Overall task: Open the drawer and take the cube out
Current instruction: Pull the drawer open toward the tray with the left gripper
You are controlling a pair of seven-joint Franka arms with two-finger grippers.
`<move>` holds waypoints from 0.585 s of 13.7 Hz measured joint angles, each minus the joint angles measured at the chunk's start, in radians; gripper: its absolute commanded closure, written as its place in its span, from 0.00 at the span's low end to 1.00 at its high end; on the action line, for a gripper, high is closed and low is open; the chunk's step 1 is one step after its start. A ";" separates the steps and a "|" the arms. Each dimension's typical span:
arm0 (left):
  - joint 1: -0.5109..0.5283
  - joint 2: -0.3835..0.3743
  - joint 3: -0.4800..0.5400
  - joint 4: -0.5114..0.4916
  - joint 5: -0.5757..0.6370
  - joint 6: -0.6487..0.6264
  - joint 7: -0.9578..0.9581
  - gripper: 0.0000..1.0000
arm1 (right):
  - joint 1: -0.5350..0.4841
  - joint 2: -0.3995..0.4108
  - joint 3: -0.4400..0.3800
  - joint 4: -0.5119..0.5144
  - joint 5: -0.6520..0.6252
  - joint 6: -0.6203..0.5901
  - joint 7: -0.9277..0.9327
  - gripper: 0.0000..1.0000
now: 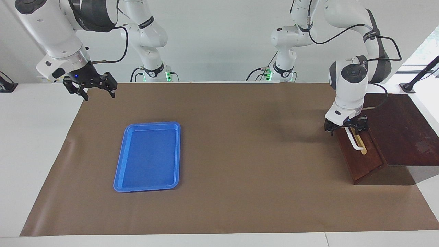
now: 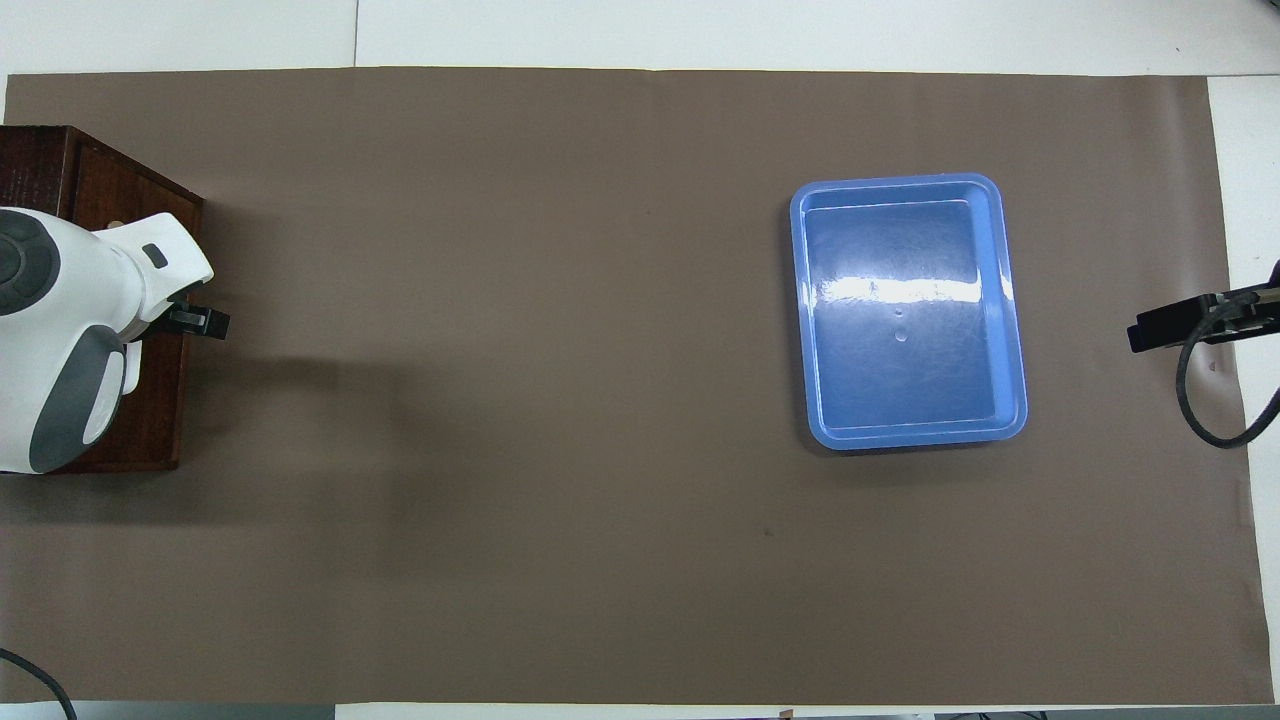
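Observation:
The drawer (image 1: 363, 161) sits in a dark wooden box (image 1: 401, 130) at the left arm's end of the table. Its reddish-brown front carries a white bar handle (image 1: 355, 140) on a tan strip, and no pale interior shows. My left gripper (image 1: 346, 127) is at the handle's end nearer the robots, fingers spread open on either side of it. In the overhead view the left wrist covers most of the drawer (image 2: 150, 400), and only one black finger (image 2: 200, 320) shows. My right gripper (image 1: 91, 91) waits open in the air over the right arm's edge of the mat. The cube is hidden.
A flat, empty blue tray (image 1: 120, 157) lies on the brown mat toward the right arm's end; it also shows in the overhead view (image 2: 797, 300). The brown mat (image 1: 240, 144) covers the table between tray and drawer.

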 measured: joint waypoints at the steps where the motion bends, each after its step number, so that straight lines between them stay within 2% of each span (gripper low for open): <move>1: -0.001 0.000 -0.001 -0.001 0.000 0.006 -0.006 0.00 | -0.001 0.000 -0.001 0.000 0.000 0.000 0.000 0.00; 8: -0.125 0.010 -0.019 -0.003 -0.007 0.006 -0.184 0.00 | -0.003 0.000 -0.003 0.000 0.000 0.000 0.000 0.00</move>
